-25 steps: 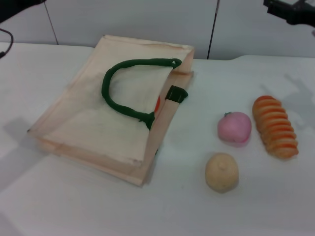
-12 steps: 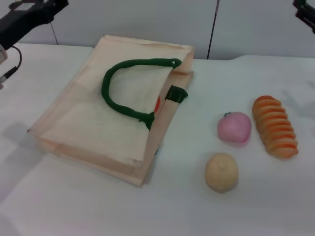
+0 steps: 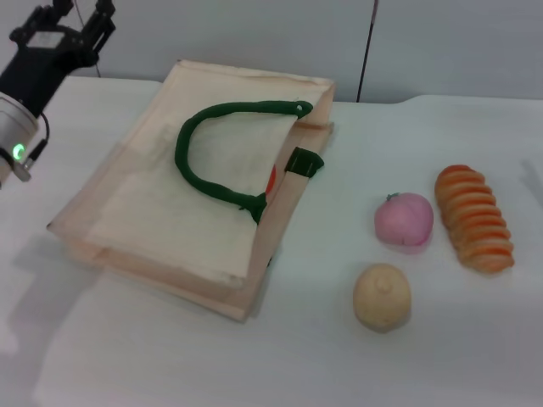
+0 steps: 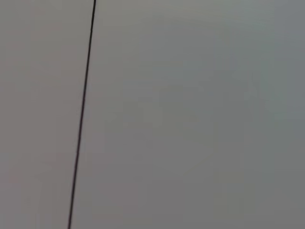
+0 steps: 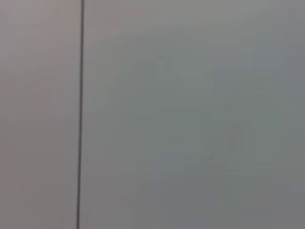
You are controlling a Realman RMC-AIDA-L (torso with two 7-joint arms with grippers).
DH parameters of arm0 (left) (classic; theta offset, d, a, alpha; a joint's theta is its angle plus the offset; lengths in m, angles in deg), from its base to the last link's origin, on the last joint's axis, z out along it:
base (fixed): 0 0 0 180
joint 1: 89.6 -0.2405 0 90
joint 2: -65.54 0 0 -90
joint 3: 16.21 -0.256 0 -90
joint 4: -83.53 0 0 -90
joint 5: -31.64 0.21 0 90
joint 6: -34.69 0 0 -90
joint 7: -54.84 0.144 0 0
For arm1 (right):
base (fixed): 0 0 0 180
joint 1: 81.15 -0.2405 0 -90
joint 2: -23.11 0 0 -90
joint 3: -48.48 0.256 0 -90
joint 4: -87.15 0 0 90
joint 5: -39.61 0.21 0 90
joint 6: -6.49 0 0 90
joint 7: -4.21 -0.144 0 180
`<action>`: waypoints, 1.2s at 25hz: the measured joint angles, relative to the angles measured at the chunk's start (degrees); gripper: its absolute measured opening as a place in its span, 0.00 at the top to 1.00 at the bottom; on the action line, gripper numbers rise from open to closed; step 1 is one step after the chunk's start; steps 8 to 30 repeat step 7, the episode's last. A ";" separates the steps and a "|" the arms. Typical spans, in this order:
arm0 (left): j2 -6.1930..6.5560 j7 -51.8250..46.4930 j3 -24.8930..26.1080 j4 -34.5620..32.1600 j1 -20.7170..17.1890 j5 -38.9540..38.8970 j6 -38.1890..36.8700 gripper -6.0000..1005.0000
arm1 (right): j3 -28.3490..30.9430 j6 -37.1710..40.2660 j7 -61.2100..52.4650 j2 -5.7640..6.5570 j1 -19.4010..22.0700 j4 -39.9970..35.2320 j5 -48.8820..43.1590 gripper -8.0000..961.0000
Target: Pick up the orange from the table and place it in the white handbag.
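Your left claw (image 3: pixel 81 20) hangs at the far left, well off the white handbag (image 3: pixel 182 212); it is part open. The bag lies flat, mouth facing right. Only a red-orange sliver, likely the orange (image 3: pixel 272 180), shows inside that mouth, none on the bench (image 3: pixel 339 365). Your right claw is out of sight.

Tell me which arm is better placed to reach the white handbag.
Left, probably: the left gripper hangs beside the white handbag's far left corner, while the right arm is out of view.
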 joint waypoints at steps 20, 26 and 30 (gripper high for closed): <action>0.01 16.20 0.00 -10.64 -2.56 -8.20 0.80 0.34 | 0.59 0.65 0.73 0.08 -0.49 2.19 0.33 0.08; 0.01 16.20 0.00 -10.64 -2.56 -8.20 0.80 0.34 | 0.59 0.65 0.73 0.08 -0.49 2.19 0.33 0.08; 0.01 16.20 0.00 -10.64 -2.56 -8.20 0.80 0.34 | 0.59 0.65 0.73 0.08 -0.49 2.19 0.33 0.08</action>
